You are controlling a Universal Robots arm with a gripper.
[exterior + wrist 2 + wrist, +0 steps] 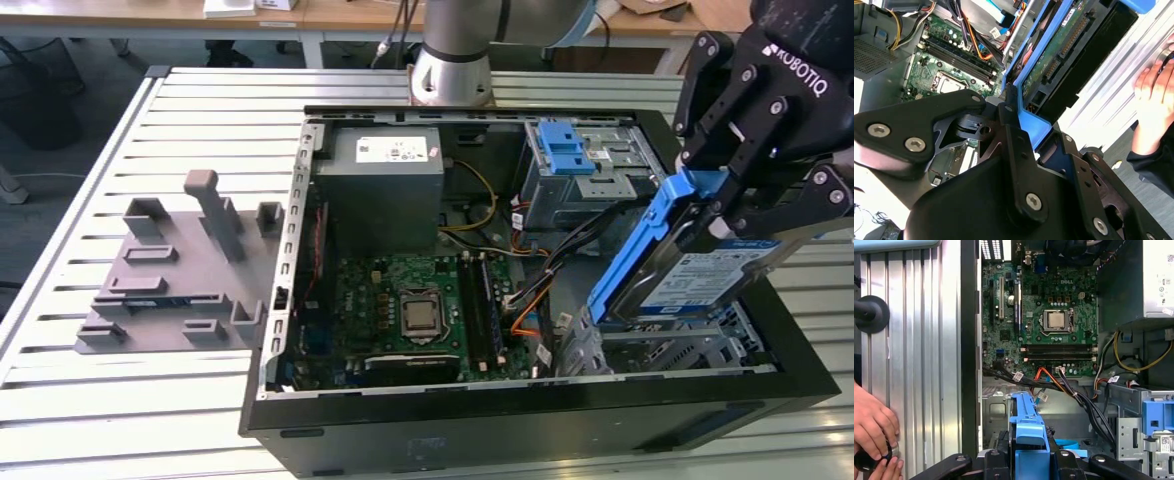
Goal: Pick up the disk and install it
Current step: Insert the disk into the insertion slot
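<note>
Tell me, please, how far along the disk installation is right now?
Done: the disk has been picked up and is clamped in the hand. In hand: it is held on edge, tilted, above the open computer case, over the metal drive cage at the exterior view's right. Left: it is not yet seated in that cage.

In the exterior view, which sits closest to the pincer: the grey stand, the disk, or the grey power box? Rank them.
1. Disk: gripped in the pincer, at the exterior view's right.
2. Grey power box: inside the open case, near the middle.
3. Grey stand: outside the case, on the table at the view's left.
</note>
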